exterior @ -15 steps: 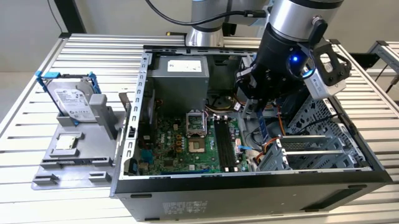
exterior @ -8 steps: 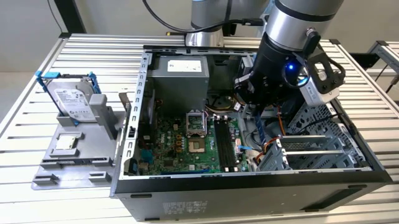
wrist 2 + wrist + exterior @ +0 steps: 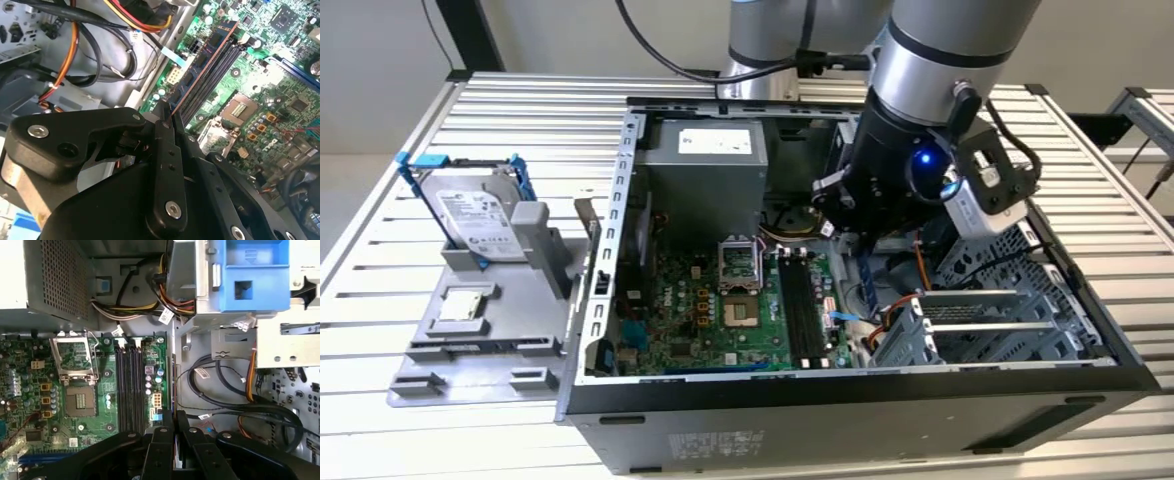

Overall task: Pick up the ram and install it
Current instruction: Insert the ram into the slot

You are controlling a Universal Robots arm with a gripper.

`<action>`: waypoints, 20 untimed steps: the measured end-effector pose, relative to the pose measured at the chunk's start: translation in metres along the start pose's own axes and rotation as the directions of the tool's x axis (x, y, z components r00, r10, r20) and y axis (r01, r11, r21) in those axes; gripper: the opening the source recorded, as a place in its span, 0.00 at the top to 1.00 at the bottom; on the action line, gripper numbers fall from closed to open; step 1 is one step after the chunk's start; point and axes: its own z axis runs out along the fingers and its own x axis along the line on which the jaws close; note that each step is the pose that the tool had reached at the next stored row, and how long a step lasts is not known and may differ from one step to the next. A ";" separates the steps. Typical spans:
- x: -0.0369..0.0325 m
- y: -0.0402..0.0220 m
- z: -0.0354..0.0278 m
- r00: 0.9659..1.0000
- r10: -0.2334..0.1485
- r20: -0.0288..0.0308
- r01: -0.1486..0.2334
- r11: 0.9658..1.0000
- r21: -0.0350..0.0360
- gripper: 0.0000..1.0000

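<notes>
**RAM held on edge above the memory slots**

The gripper (image 3: 171, 117) is pinched on the ram (image 3: 202, 62), its fingers pressed against both faces of the stick. The ram hangs edge-down inside the open computer case (image 3: 640, 200), over the motherboard (image 3: 105, 405). In the second wrist view the stick runs parallel to the black memory slots (image 3: 212, 75) and sits just beside them, toward the cable side — not yet seated, as far as can be judged. In the exterior view the ram (image 3: 869, 283) shows as a thin blue strip below the gripper, near the slots (image 3: 803, 300).

To do this step well, the gold edge should line up with one slot along its whole length, with the stick kept upright rather than tilted. Pressure should go straight down and evenly — a skewed push risks jamming. The loose cables (image 3: 220, 385) nearby should stay out of the path.
</notes>
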 end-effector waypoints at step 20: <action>0.0263 0.0009 0.0359 0.999 -0.033 0.001 0.033 0.999 -0.001 1.00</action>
